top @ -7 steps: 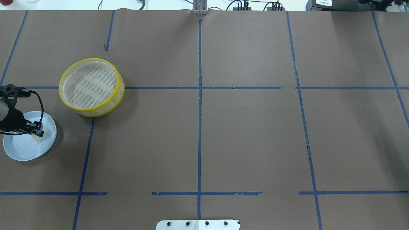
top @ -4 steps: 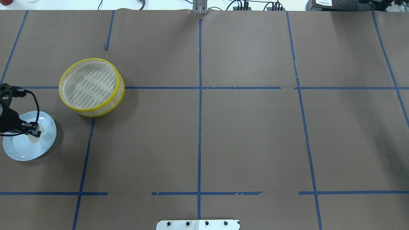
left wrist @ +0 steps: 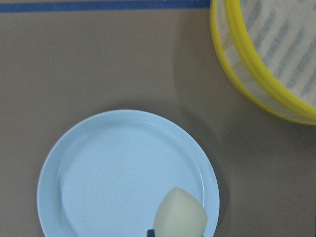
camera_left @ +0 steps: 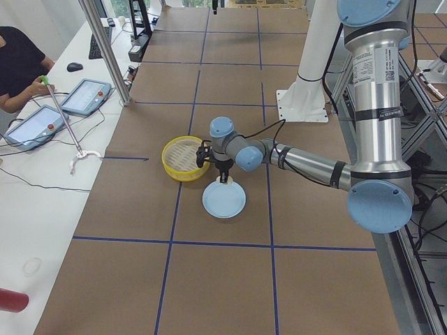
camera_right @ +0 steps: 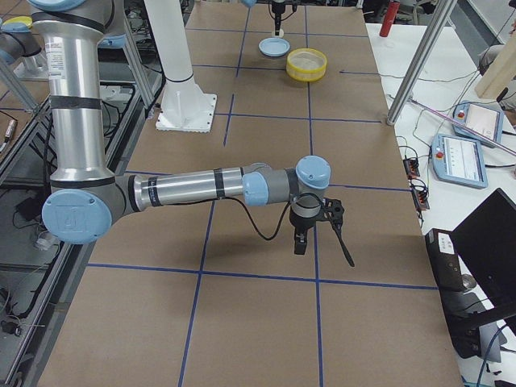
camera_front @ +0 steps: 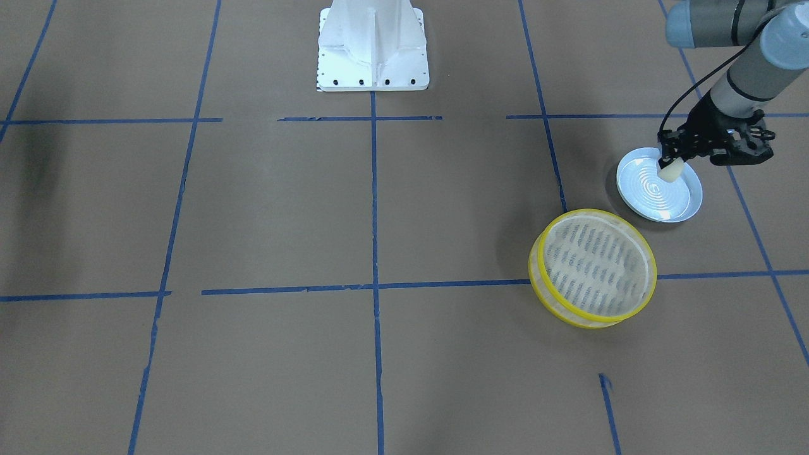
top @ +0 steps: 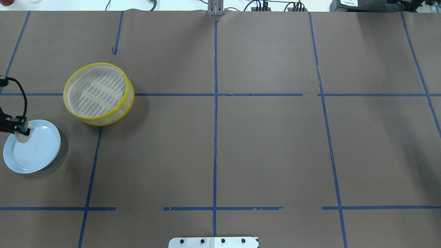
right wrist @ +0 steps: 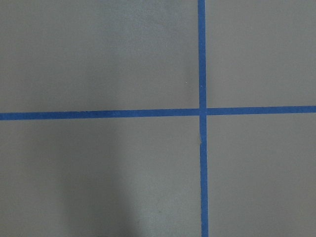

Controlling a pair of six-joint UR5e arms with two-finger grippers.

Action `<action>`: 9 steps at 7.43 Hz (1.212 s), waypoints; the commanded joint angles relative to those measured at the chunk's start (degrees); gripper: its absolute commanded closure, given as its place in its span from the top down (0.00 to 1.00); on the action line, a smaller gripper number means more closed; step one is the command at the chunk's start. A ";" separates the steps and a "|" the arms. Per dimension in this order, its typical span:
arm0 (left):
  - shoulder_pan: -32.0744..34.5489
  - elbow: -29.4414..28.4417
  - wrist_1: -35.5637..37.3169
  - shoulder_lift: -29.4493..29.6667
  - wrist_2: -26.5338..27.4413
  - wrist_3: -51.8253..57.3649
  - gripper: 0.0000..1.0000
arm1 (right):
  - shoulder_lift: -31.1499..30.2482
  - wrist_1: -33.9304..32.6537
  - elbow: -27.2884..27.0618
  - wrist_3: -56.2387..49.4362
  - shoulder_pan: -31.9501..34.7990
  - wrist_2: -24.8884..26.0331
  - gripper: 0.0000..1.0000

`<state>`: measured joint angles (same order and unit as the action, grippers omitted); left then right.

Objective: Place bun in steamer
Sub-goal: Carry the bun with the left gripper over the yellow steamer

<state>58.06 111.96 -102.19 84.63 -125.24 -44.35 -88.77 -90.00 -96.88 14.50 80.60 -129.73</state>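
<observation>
The left gripper [camera_front: 667, 159] has its 2 fingers clamped on the small cream-white soft bun [camera_front: 671, 170]; it holds the bun just above the round light blue ridged plate [camera_front: 663, 197], near the plate's rim; the round shallow steamer with yellow rims and a pale slotted floor [camera_front: 593, 265] stands near the plate on the brown paper-covered desk [camera_front: 284, 208], not touching it; the right gripper [camera_right: 301, 242] hangs low over the desk well apart from them; I cannot tell how its fingers stand.
</observation>
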 commanded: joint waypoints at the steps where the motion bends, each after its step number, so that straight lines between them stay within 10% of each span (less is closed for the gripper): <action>1: 3.98 1.68 13.87 8.92 0.00 1.79 0.31 | 0.00 0.00 0.03 0.00 0.00 0.00 1.00; 3: 6.79 -0.68 31.45 23.93 0.79 8.20 0.31 | 0.00 0.00 0.03 0.00 0.00 0.00 1.00; 5: 6.28 -5.84 32.32 30.30 0.00 6.83 0.31 | 0.00 0.00 0.03 0.00 0.00 0.00 1.00; 9: -2.24 -20.61 11.62 33.32 0.09 -5.90 0.31 | 0.00 0.00 0.03 0.00 0.00 0.00 1.00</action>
<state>58.25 95.86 -83.31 117.92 -125.22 -46.42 -88.77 -90.00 -96.85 14.50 80.60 -129.73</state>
